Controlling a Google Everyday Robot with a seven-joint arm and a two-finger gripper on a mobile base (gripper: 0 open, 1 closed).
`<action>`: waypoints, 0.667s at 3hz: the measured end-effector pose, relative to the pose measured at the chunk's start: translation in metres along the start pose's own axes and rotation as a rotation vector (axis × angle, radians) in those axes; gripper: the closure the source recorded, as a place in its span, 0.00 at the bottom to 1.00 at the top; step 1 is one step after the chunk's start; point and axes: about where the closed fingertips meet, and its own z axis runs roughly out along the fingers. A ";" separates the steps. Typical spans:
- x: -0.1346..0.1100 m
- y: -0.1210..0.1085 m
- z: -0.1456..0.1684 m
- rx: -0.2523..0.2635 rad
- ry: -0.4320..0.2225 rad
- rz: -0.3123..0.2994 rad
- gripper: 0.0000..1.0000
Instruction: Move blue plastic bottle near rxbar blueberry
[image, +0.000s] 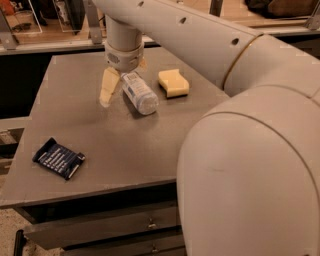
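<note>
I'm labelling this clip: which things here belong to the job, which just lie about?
In the job: clear plastic bottle with pale blue label; flat dark navy snack bar wrapper; gripper, at the bottle's cap end.
Lying about: yellow rectangular sponge, beside the bottle.

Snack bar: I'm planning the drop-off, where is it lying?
Camera view: the snack bar lies at the table's front-left corner, far from the bottle, sponge and gripper at the back.

Lab, drawered table (125, 150) (gripper (123, 86) above it)
</note>
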 end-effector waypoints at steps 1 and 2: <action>0.008 0.002 0.011 0.008 0.041 0.037 0.02; 0.014 0.002 0.015 0.000 0.047 0.063 0.20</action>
